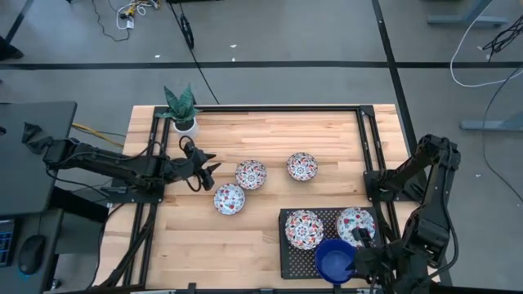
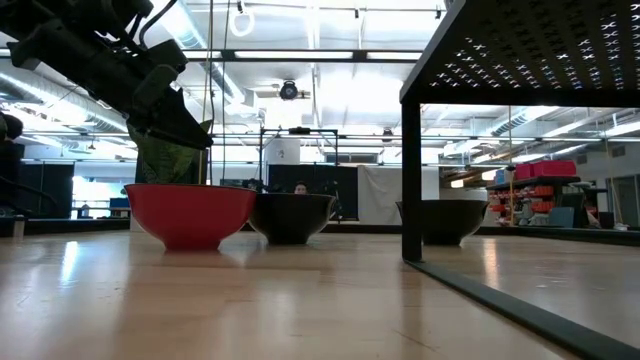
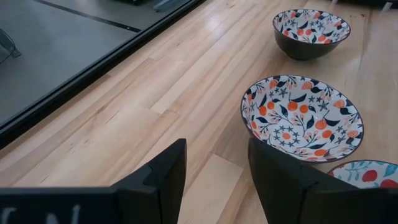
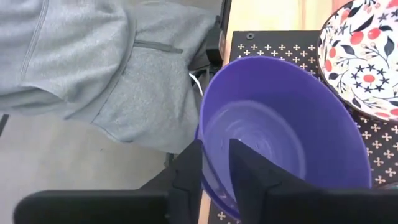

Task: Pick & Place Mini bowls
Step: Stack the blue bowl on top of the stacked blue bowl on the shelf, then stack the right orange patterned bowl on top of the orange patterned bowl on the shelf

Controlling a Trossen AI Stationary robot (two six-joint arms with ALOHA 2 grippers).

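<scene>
Right gripper (image 4: 214, 171) at lower right of the high view, fingers straddling the rim of a blue mini bowl (image 1: 334, 260) on the black perforated tray (image 1: 288, 263); grip cannot be told. Left gripper (image 1: 209, 173) spread, empty, beside two patterned bowls (image 1: 251, 174) mid-table.

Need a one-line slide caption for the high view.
Right claw at blue bowl on black rack; left claw open near three floral bowls.

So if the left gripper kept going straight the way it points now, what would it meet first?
Probably the nearest floral bowl: it lies just ahead of the open left gripper, slightly to one side, so a miss is possible.
</scene>
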